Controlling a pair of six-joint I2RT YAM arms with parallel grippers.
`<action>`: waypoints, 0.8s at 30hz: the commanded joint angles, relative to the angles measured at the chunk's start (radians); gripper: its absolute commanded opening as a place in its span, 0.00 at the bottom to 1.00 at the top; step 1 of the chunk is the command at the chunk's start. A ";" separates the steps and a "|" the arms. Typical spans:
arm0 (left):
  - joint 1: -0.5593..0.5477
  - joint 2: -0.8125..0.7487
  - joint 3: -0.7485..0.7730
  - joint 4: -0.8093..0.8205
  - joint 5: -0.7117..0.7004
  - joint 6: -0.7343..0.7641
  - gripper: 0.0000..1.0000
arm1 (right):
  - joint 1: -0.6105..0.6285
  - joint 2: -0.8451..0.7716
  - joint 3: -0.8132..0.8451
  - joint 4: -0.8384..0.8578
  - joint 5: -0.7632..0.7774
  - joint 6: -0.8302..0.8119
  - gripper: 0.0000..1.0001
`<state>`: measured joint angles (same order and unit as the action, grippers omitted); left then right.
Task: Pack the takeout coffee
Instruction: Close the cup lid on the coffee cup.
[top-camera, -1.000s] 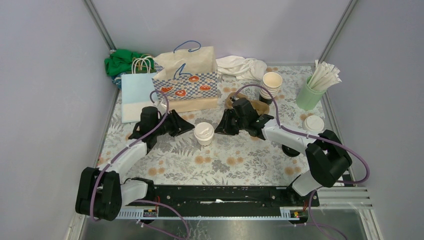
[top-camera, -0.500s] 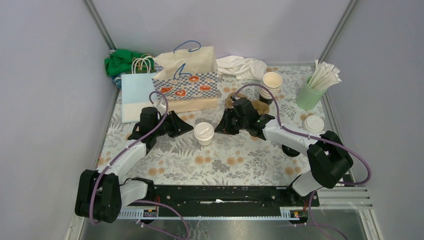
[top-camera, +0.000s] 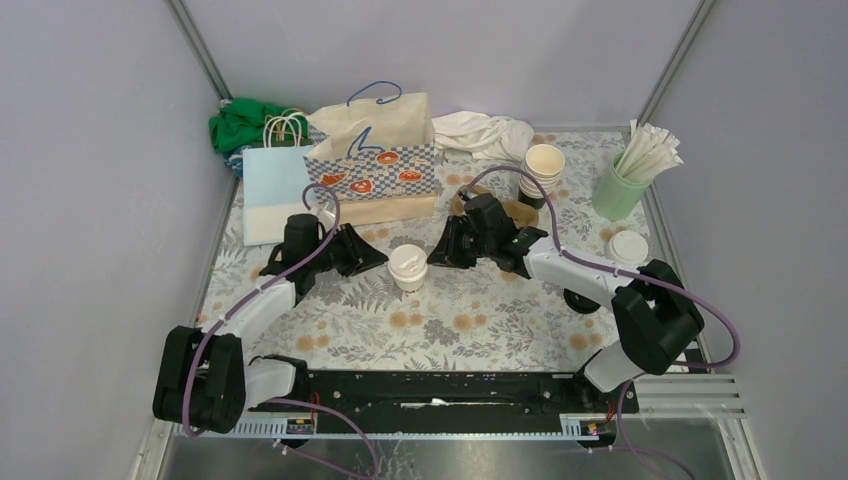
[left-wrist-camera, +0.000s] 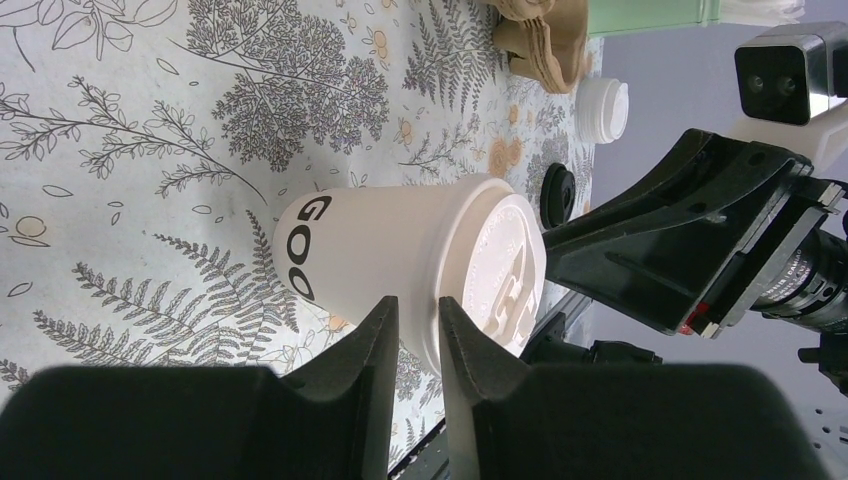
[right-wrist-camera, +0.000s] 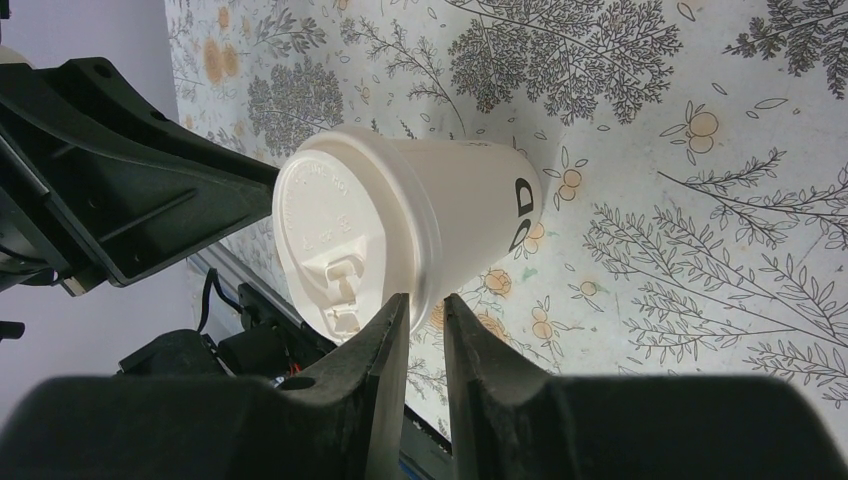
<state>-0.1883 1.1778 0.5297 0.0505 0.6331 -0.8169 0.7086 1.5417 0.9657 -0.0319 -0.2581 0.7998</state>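
Note:
A cream takeout coffee cup (top-camera: 408, 266) with a white lid and dark lettering stands upright mid-table. It shows in the left wrist view (left-wrist-camera: 400, 250) and the right wrist view (right-wrist-camera: 440, 215). My left gripper (top-camera: 381, 260) sits just left of it, jaws a thin slit apart with nothing between them, tips level with the lid rim (left-wrist-camera: 415, 305). My right gripper (top-camera: 438, 257) sits just right of the cup in the same way (right-wrist-camera: 425, 300). I cannot tell whether either touches the cup.
A checkered paper bag (top-camera: 375, 150) and a light blue bag (top-camera: 272, 185) stand behind. A stack of open cups (top-camera: 543, 170), a brown cup carrier (top-camera: 515, 212), a short stack of white lids and a mint tumbler of straws (top-camera: 620, 185) are at the right.
The left gripper has hardly moved. The right gripper has shifted a little left. The cup has not moved.

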 joint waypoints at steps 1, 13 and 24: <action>0.004 0.019 -0.002 0.065 0.019 0.012 0.25 | -0.003 0.020 0.042 0.024 -0.039 -0.011 0.27; 0.004 0.043 -0.004 0.032 0.002 0.027 0.19 | -0.003 0.058 0.041 0.022 -0.058 -0.010 0.25; -0.019 0.080 -0.026 0.020 -0.040 0.040 0.13 | -0.003 0.064 0.011 0.011 -0.037 -0.014 0.24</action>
<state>-0.1867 1.2205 0.5297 0.1081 0.6418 -0.8165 0.7063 1.5848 0.9810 -0.0135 -0.3012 0.8005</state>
